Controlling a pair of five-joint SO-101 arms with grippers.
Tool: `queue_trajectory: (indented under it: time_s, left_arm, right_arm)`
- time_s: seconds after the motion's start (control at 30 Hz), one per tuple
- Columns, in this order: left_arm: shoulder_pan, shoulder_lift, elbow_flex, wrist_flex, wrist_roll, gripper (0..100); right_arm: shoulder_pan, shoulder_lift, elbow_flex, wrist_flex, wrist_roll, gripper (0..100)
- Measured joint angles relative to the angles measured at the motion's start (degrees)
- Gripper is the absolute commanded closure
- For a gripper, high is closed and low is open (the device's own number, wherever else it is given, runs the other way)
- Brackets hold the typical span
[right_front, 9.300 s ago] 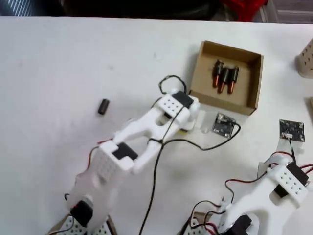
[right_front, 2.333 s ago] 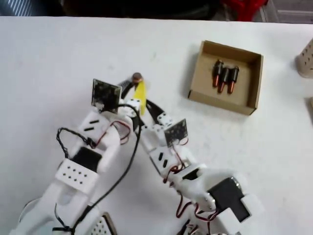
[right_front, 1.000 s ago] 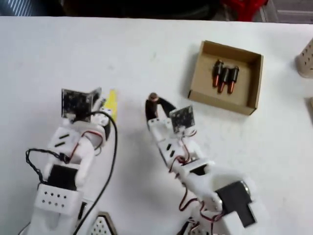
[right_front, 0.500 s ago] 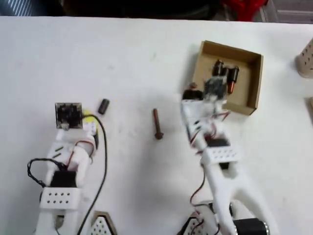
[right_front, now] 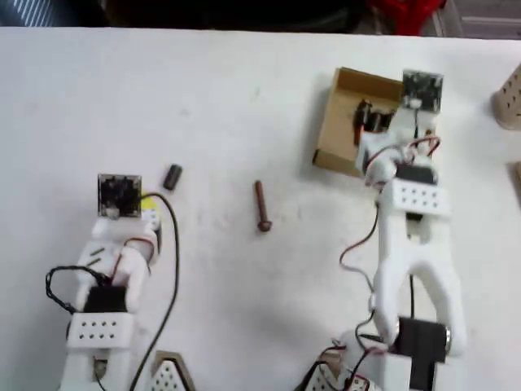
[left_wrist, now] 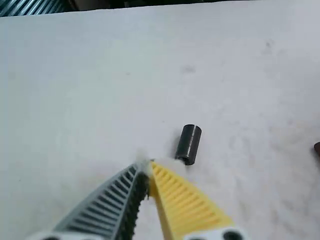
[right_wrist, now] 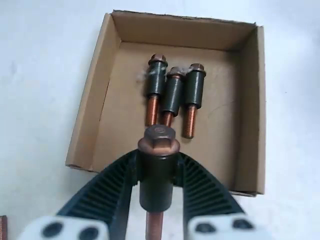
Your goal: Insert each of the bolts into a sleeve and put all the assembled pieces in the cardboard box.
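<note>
Right jaws clamped sleeved bolt [right_wrist: 157,172] over cardboard box [right_front: 338,122], upper right of high view; three assembled pieces [right_wrist: 173,95] lay side by side inside. Left jaws pinched together, empty, tips just beside loose sleeve [left_wrist: 189,144], left of centre. Bare bolt [right_front: 260,205] lay mid-bench [right_front: 244,98].
</note>
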Motion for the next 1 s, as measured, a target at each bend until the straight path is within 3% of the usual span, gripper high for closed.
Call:
queue_trajectory:
  time_s: [0.37,0.5,1.0]
  left_arm:
    - [0.0,25.3,-10.4,0.0,-0.4,98]
    - [0.0,33.9,-12.6,-4.7,-0.4,98]
    - [0.0,35.8,-12.7,-8.1,-4.8,98]
  right_arm:
    - [4.7,23.5,-41.0,20.9,0.5,98.1]
    - [5.3,33.2,-54.4,25.5,0.7,98.1]
    - [7.8,69.5,-92.9,32.9,6.2,97.7]
